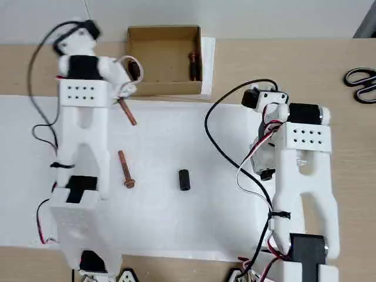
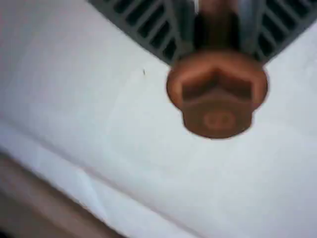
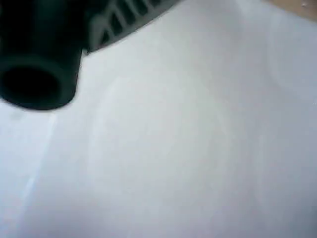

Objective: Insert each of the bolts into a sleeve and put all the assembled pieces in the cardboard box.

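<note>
left claw (image 1: 121, 97) is clamped on a bolt (image 2: 217, 94): shaft pinched btw the fingers, head sticking out over the white sheet (image 1: 194, 223), just in front of the cardboard box (image 1: 161, 59). right claw (image 1: 262, 164) is gripping a black sleeve (image 3: 37, 69), low over the sheet's right side. count: 4 bolts, i.e. the held one, a loose bolt (image 1: 125, 169) lying on the sheet right beside the left arm, one in the box's left side, partly hidden by that arm, and a boxed bolt (image 1: 192, 61) by the box's right wall, looks like it's got a sleeve on it. sleeves I can tell for sure: 2, the gripped one plus a loose sleeve (image 1: 184, 180) mid-sheet, near the loose bolt but not touching. scissors (image 1: 361, 83) sit on the bare table (image 1: 282, 59) far right, well apart from the rest
</note>
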Available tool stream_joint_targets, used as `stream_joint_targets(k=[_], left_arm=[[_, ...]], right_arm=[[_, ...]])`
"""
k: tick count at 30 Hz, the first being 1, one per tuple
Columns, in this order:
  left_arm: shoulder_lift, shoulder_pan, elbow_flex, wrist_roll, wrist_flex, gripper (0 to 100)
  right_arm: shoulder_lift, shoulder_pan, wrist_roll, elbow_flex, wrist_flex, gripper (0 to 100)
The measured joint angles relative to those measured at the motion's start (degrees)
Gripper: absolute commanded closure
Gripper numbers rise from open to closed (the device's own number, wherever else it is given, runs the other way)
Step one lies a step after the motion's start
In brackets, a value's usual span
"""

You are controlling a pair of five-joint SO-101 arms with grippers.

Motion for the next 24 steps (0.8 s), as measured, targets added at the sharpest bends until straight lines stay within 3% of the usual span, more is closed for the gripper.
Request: stream_joint_targets(k=[6,11,24], left_arm=[[-9.2,4.8,1.1,-7.1,0.0,99],[-20.2,8.4,11.4,-12.0,0.0,99],[-45.4,9.1,39.4,-12.6,0.0,99]], right_arm=[[-4.0,0.0,0.0,0.0,0.7,99.3],[-15.2,-0.1,0.0,4.7,0.9,99.2],[-36.6,-0.1,0.0,20.1,-0.2,99.5]])
